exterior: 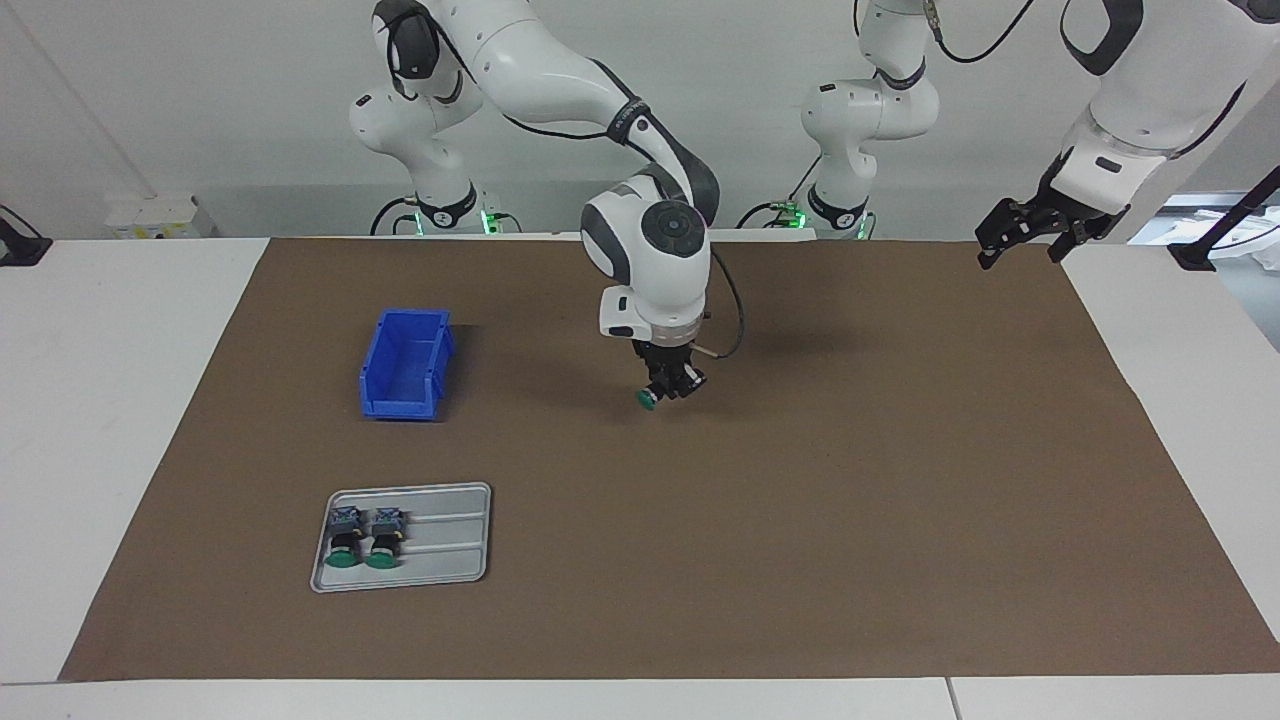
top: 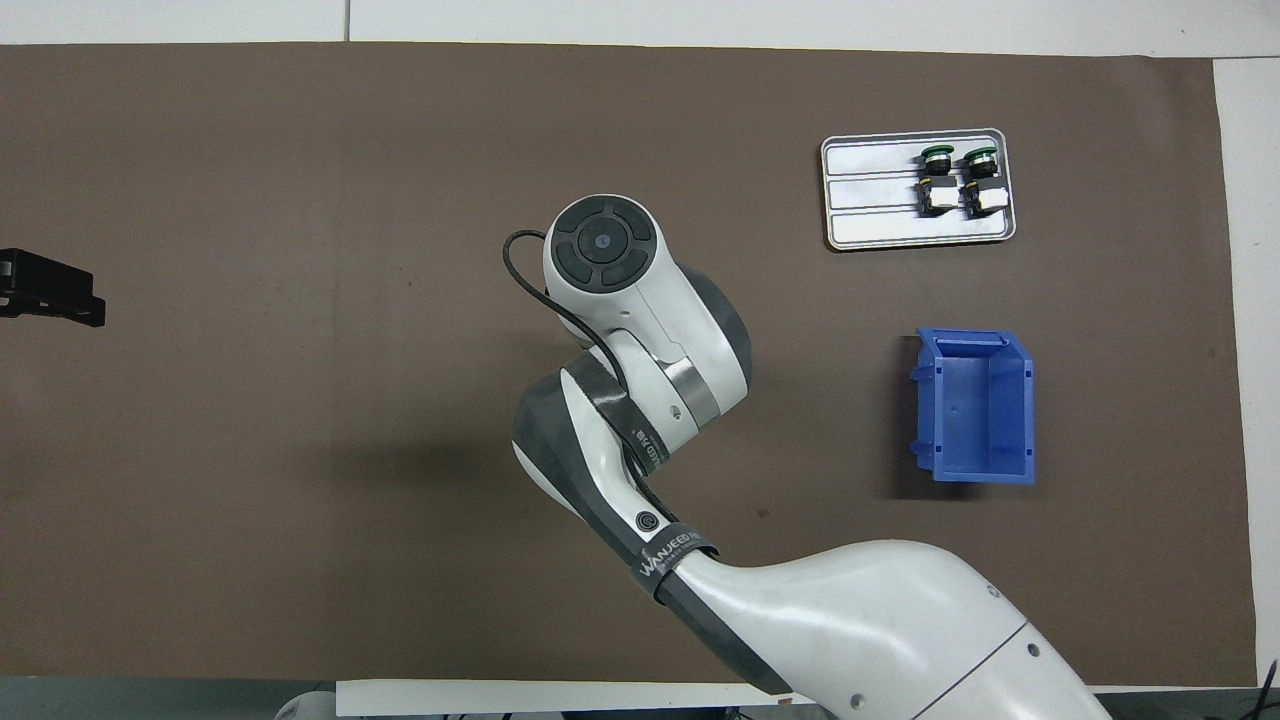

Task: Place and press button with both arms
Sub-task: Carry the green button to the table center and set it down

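While the right gripper (exterior: 672, 388) hangs over the mat's (exterior: 800, 500) middle, it's clamped on a button (exterior: 648, 398): green cap pokes out sideways just below the fingertips, toward the right arm's end, w/ the body pinched between them. The button is held clear of the mat. In the overhead view the arm's wrist hides both gripper & button.

Bin (exterior: 405, 362), blue, sits on the mat well apart from that gripper, toward the right arm's end. Tray (exterior: 455, 545) lies farther from the robots than the bin, w/ two more buttons (exterior: 346, 537) (exterior: 384, 536) side by side in it, caps pointing away from the robots.

Left gripper (exterior: 1025, 238) waits, fingers apart, nothing in them, up over the mat at the left arm's end of the bench (exterior: 100, 400), well apart from the held button.
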{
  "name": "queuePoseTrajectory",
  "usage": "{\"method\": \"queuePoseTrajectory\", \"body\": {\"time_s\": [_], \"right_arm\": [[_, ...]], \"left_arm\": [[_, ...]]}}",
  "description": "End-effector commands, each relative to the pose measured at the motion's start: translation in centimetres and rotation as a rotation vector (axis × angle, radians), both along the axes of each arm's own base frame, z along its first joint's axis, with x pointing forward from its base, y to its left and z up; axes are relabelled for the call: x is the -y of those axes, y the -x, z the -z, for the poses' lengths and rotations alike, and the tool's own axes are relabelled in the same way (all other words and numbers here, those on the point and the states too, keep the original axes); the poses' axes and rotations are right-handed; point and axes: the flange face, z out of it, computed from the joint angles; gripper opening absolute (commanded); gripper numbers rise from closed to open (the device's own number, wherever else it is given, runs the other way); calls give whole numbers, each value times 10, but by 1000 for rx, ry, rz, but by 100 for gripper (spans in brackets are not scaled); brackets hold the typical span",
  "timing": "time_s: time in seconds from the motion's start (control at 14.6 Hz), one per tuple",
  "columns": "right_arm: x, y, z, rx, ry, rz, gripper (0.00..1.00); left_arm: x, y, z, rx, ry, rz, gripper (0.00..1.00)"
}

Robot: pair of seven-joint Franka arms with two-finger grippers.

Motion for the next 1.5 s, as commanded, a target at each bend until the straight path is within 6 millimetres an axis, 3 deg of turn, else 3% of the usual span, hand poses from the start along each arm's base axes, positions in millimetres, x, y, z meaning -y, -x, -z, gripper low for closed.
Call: {"method": "queuePoseTrajectory", "body": {"time_s": [0.0, 0.14, 0.34, 0.55, 0.62, 0.75, 1.03, 1.09, 1.16, 1.23, 1.3, 1.44], "right_arm": [[-4, -6, -3, 3, -61, 245, 5], [-4, -9, 5, -15, -52, 347, 5], [-40, -4, 35, -29, -39, 449, 7], [-41, -16, 41, -13, -64, 494, 9], [-46, -14, 42, 2, -83, 493, 9], [-61, -3, 64, -3, -74, 540, 9], [-66, 1, 72, 4, -87, 546, 13], [-66, 3, 74, 3, -80, 538, 26], [-65, 2, 73, 6, -76, 533, 59], [-66, 1, 71, 12, -75, 523, 83], [-65, 1, 64, 13, -76, 498, 99], [-53, -5, 32, 6, -75, 461, 99]], "left_arm": [[-2, 8, -2, 9, -11, -1, 100], [-2, 8, -2, 8, -11, 3, 100], [-3, 8, -1, 6, -12, -2, 100], [-3, 8, -2, 5, -12, -5, 100], [-3, 8, -2, 6, -12, -10, 100], [-3, 8, -2, 7, -12, -14, 100], [-4, 8, -1, 5, -13, -16, 100], [-4, 8, -1, 5, -12, -13, 100], [-4, 8, -1, 5, -12, -11, 100], [-4, 8, -1, 6, -12, -10, 100], [-4, 8, -2, 8, -12, -8, 100], [-4, 8, -1, 5, -12, -8, 100]]}}
